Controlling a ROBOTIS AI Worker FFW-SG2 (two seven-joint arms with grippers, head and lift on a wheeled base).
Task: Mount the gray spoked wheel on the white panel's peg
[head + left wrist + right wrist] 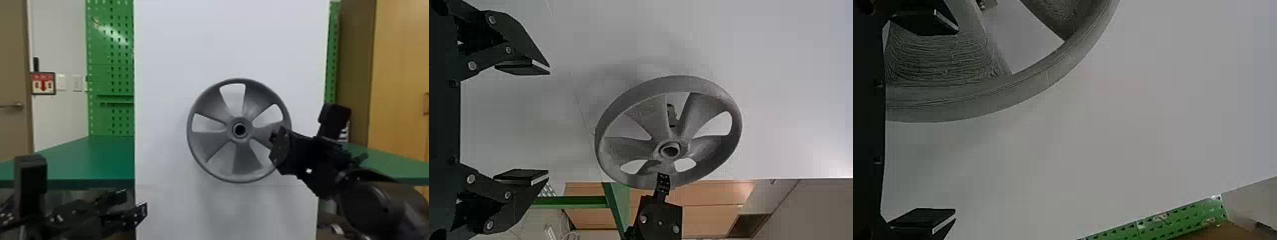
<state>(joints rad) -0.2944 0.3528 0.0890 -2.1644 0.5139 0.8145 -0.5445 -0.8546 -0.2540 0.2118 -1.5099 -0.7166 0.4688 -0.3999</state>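
inspecting from the near side: the left arm [73, 210] is low at the robot's left, its jaws wide apart with nothing between them. the right arm [325, 162] is at the right side of the gray spoked wheel [239, 139]. the right jaws stand wide apart, one beside a broad spoke [943, 60], the other outside the rim [988, 103]; neither is closed on the part.

the wheel is upright in front of the white panel [229, 41], hub facing outward. the bore [239, 129] shows dark; whether the peg sits in it cannot be told. with no grip on it, the wheel is judged to be borne by the peg, seating unconfirmed.

handling, as judged: stiff, fairly light, smooth enough to slip or turn. take hold at the rim or a spoke, and press square at the hub, as an off-centre push could tilt it.

beyond: green bench [95, 156], perforated board [111, 41], wooden cabinet [399, 79].
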